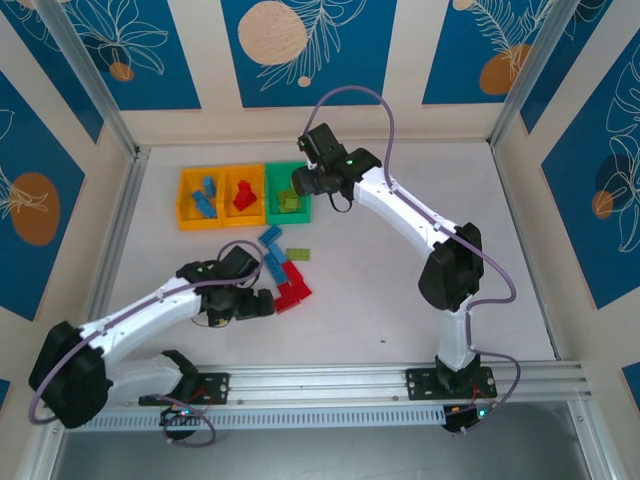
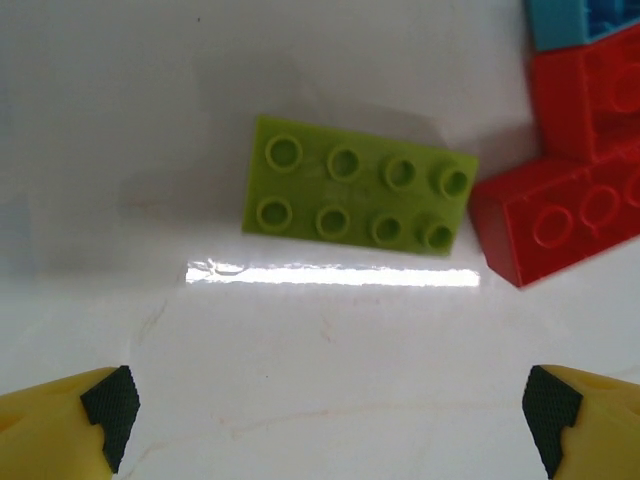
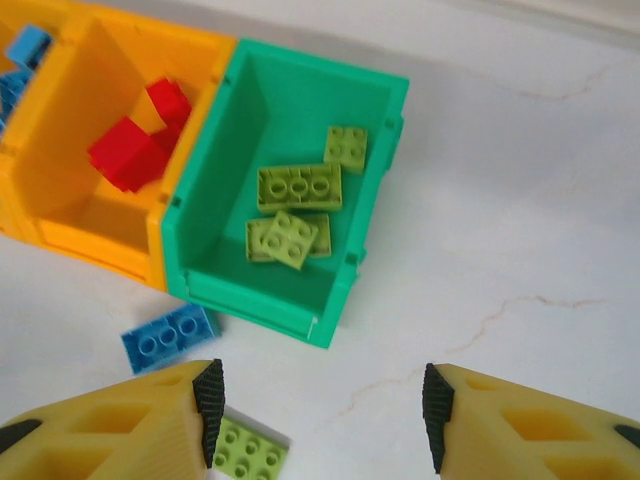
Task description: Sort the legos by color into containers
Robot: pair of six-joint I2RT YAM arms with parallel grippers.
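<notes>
Legos [image 1: 293, 292] lie loose on the desk [image 1: 400, 290] (blue, red, lime), others sorted in the containers [image 1: 222, 200]. Left end effector [image 2: 330, 410] is spread wide, empty, near a lime brick [image 2: 357, 187]. Right end effector [image 3: 322, 415], spread and empty, hovers by the green bin [image 3: 378, 190] of lime bricks [image 3: 299, 187].

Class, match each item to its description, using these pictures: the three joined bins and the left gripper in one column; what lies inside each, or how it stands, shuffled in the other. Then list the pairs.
Column A
1. far-left orange-yellow bin
2. middle orange-yellow bin
3. green bin
4. left gripper

Column B
a. red bricks inside
b. open, a loose lime brick ahead of its jaws
c. lime bricks inside
d. light blue bricks inside

Pairs: 1-d, 2-a, 3-c, 4-b
</notes>
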